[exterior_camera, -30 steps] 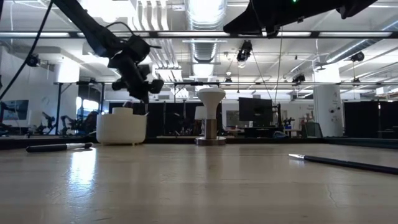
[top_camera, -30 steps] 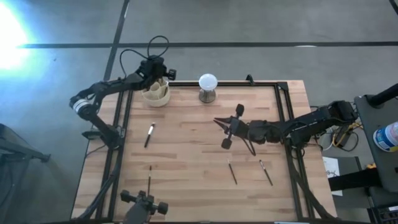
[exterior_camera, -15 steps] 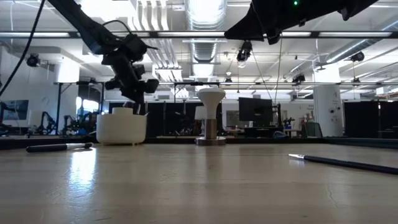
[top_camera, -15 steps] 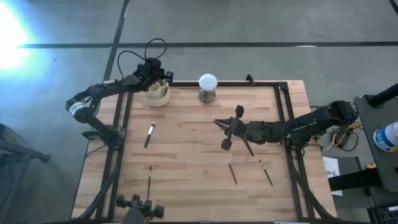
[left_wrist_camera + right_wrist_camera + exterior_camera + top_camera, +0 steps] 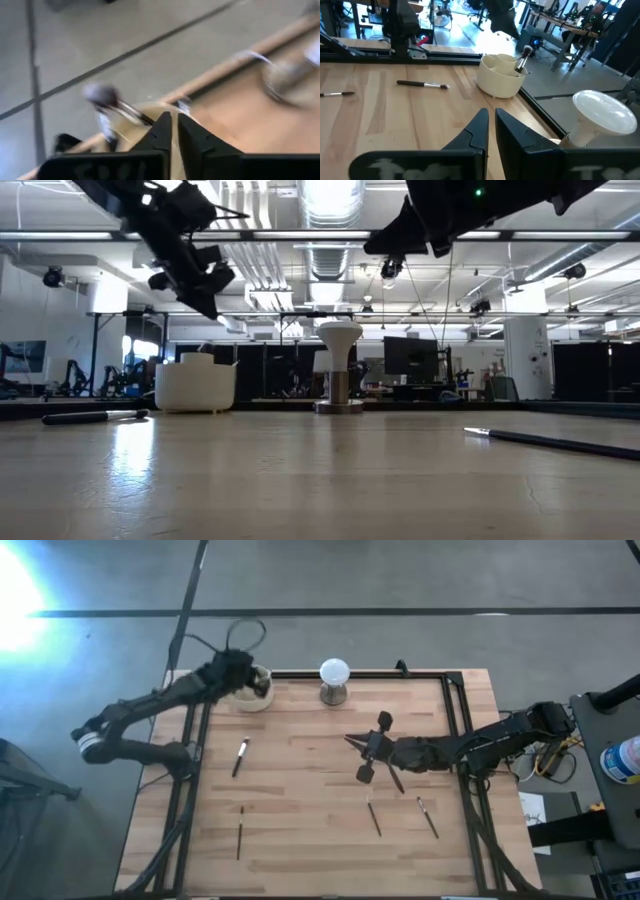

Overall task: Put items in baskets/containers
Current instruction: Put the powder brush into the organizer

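At the far left corner of the table, the left gripper has lifted clear of the cream cup; half a second ago it hung just above the rim, and now it sits higher, still over the cup. Its fingers are pressed together with nothing between them, as the left wrist view shows. By my reading a brush has just been dropped off, so this arm is free to fetch another.

Just near of the cup lies a brush, with a second brush toward the near left edge. Right of the cup stands the white ball on its stand, which is no part of the job.

Further right, the right gripper hovers over mid-table, unchanged in place, fingers closed and empty. Near of it lie a third brush and a fourth brush.

Both wrist views look into the cup, showing its dividers and one brush head leaning inside; from overhead the left arm hides much of it.
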### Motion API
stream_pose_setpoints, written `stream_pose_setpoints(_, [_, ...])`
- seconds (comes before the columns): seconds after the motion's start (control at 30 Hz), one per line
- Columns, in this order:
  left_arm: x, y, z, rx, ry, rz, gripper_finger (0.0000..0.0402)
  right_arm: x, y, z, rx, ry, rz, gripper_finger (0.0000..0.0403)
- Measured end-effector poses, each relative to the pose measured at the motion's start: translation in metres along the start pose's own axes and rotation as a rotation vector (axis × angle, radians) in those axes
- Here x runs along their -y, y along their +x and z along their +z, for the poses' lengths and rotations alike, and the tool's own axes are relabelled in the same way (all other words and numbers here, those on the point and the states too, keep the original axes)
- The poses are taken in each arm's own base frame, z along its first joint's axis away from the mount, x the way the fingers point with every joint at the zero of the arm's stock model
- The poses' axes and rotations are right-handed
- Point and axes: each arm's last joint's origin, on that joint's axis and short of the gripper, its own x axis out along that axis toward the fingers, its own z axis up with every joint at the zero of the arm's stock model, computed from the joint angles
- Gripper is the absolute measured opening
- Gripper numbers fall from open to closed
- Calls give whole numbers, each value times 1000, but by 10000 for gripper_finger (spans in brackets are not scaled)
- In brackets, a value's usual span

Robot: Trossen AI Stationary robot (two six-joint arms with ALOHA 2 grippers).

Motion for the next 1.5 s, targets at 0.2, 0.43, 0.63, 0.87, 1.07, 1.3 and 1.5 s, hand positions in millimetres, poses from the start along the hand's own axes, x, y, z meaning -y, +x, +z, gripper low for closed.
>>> stream_pose_setpoints(0.2, [41, -30, -46, -4, 89, -147, 2, -1, -1, 0, 1, -8, 4, 27])
stream_pose_setpoints(0.43, [70, -57, -91, -119, 114, -176, 0, -1, -1, 1, 5, -27, 3, 27])
stream_pose_setpoints(0.63, [68, -56, -116, -277, -12, -84, 18, -1, -1, 1, 5, -37, 3, 27])
stream_pose_setpoints(0.87, [71, -40, -134, -381, -3, -18, 90, -1, -1, 1, 6, -58, 3, 27])
stream_pose_setpoints(1.07, [76, -26, -142, -493, 13, -3, 130, -1, -1, 1, 6, -59, 3, 27])
stream_pose_setpoints(1.3, [76, -8, -152, -573, 25, 86, 135, -1, -1, 1, 6, -54, 4, 27])
stream_pose_setpoints(1.5, [79, 2, -159, -627, 54, 111, 133, -1, -1, 1, 6, -58, 3, 27])
